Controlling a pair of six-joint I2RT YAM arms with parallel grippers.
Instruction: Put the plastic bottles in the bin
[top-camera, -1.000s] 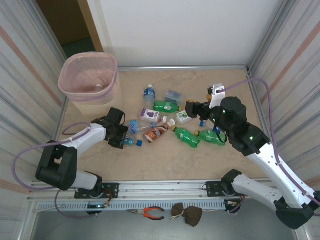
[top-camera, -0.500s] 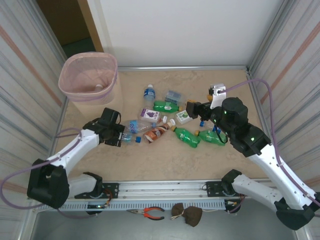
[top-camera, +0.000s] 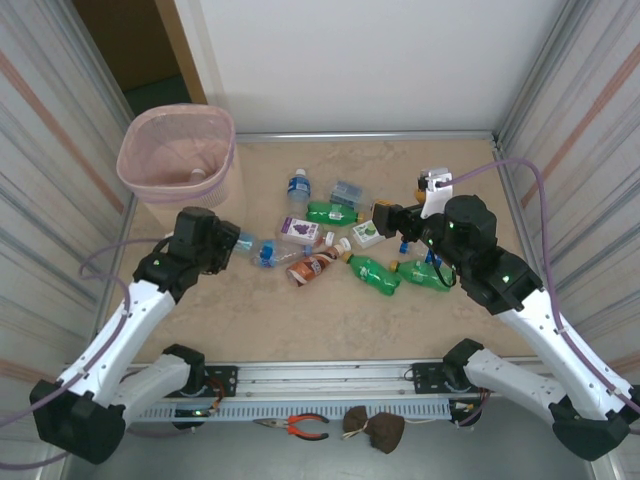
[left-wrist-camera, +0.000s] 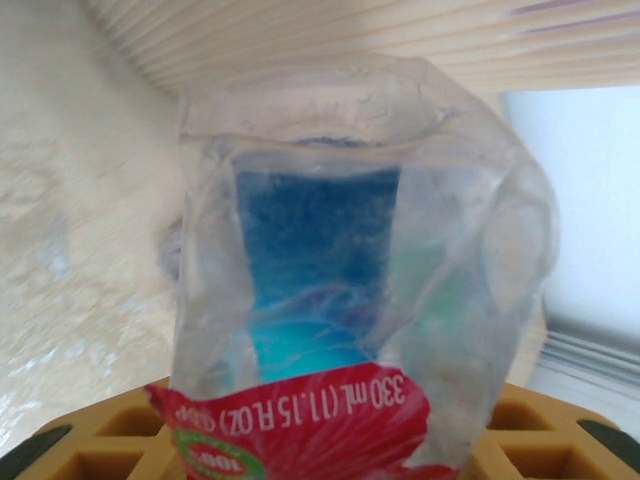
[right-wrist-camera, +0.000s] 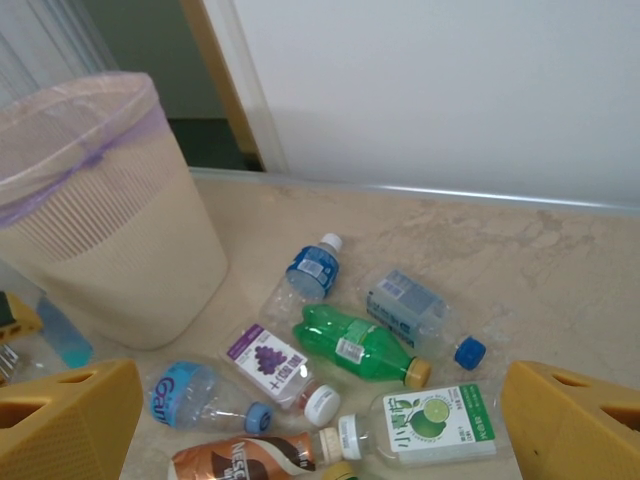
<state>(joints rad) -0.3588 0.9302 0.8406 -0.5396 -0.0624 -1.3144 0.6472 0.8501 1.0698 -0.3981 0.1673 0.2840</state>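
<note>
The left hand (top-camera: 230, 247) is clenched on a crushed clear bottle (left-wrist-camera: 350, 250) with a red label. The blue part of its label shows through the bottle's clear wall. Hand and bottle hang off the desk (top-camera: 300, 330), just beside the bin (top-camera: 190, 205) on its open-desk side, and not yet over its mouth. The right hand (top-camera: 386, 218) is released, its fingers spread wide. It hovers well apart from the bin, above the other bottles lying on the desk on that same side. Among these, a green bottle (right-wrist-camera: 355, 345) lies nearer the bin than a lime-labelled bottle (right-wrist-camera: 430, 420).

The held bottle looks empty and thin-walled, so it should be very light and not fragile. Its walls are soft, though: they buckle under a pinch, and the smooth plastic and glossy label are likely slippery. The fingers sit at the labelled end, with most of the body sticking out past them, so the bottle could pivot or squirt free on a quick swing. For the bottles on the desk, a hold across the flattened faces at mid-body, or at the stiffer shoulder by the cap, seems safest. The bin is tall, so each bottle has to clear its rim before it is let go.
</note>
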